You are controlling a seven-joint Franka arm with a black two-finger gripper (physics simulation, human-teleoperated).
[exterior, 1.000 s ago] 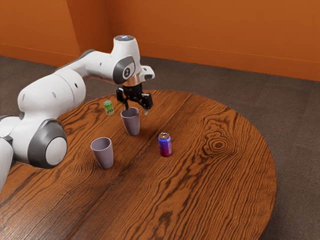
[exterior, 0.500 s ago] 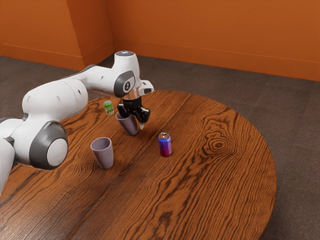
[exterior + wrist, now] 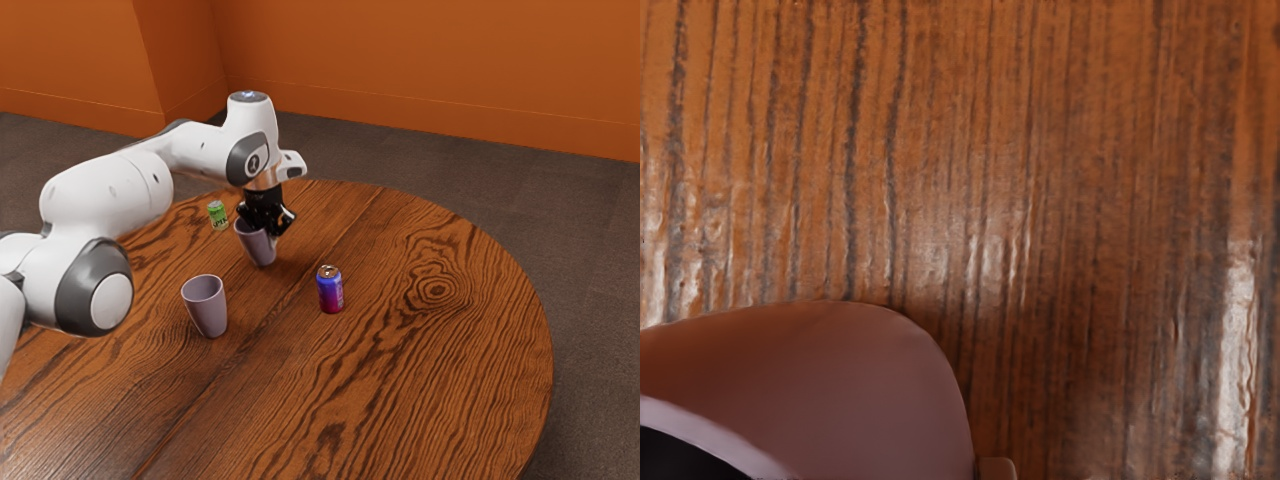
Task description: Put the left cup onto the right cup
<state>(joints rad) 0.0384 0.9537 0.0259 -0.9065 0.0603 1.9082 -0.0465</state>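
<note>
Two purple cups stand on the round wooden table (image 3: 430, 360). The nearer cup (image 3: 205, 305) stands upright and alone toward the exterior view's left. My gripper (image 3: 266, 226) is down on the farther cup (image 3: 259, 248), with its black fingers shut on the cup's rim. This cup leans slightly. In the wrist view the same cup (image 3: 810, 400) shows as a large pale purple curve just under my hand, with wood grain (image 3: 1040, 200) beyond it.
A small green can (image 3: 217, 214) stands just behind the held cup, toward the exterior view's left. A blue and red can (image 3: 330, 289) stands to the exterior view's right of it. The table's near and right parts are bare wood.
My gripper has come down from above the farther cup onto its rim, and the fingers have closed on it. The cup now leans a little.
</note>
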